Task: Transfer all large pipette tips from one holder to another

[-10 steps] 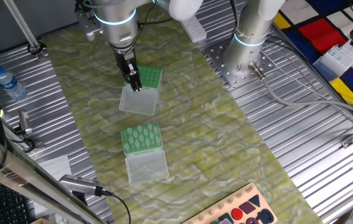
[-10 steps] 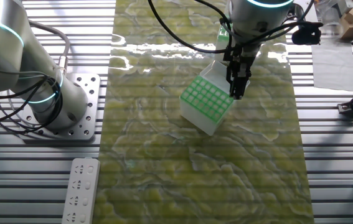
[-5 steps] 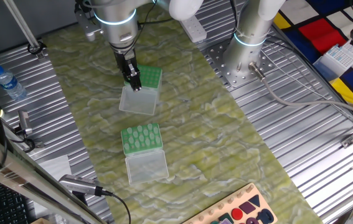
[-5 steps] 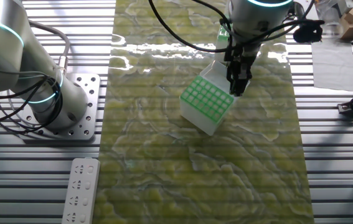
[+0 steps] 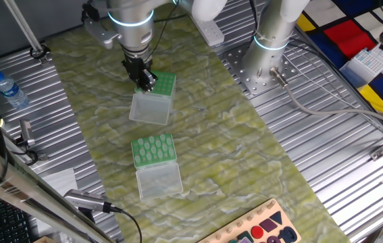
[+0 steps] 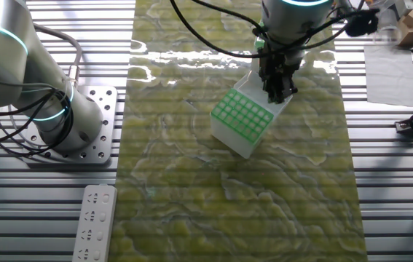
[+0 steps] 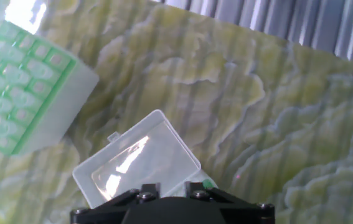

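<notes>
Pincer (image 5: pixel 146 82) over green-topped tip box (image 5: pixel 161 84).

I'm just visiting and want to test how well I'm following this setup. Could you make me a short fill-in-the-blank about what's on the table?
1. Both pipette tip boxes have tops coloured ____.
2. The gripper hangs over the tip box that is ____ to the water bottle.
3. Beside each box lies its clear, opened ____.
4. The mat under the boxes has a yellow-green ____ pattern.

Missing words: green; nearer; lid; marbled
</notes>
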Tool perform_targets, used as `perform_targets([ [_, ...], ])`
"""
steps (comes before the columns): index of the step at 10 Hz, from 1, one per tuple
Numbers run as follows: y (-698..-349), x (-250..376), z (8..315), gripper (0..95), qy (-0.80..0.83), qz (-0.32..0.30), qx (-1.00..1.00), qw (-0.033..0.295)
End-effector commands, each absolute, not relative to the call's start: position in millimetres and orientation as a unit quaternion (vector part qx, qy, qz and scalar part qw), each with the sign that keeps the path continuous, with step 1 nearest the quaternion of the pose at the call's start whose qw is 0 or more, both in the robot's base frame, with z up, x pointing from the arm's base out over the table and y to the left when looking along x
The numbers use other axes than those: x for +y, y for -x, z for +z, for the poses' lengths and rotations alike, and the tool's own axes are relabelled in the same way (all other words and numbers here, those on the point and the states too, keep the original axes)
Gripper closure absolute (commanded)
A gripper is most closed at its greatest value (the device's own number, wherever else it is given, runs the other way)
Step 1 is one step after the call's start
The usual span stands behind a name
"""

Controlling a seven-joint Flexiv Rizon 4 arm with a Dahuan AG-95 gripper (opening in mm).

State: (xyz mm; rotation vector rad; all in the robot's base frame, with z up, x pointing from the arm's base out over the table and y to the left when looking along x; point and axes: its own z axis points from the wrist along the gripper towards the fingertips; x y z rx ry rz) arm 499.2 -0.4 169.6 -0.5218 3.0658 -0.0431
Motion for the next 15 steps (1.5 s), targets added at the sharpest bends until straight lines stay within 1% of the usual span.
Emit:
perform_targets([
  [1,-499.9,-0.1,169.9,95.0,0.182,-0.012,0.983,-0.006],
  [7,-499.9,-0.1,169.8,95.0,0.142,-0.01,0.99,-0.012],
  [15,-497.9,-1.0,168.6,95.0,0.135,-0.009,0.991,-0.02],
])
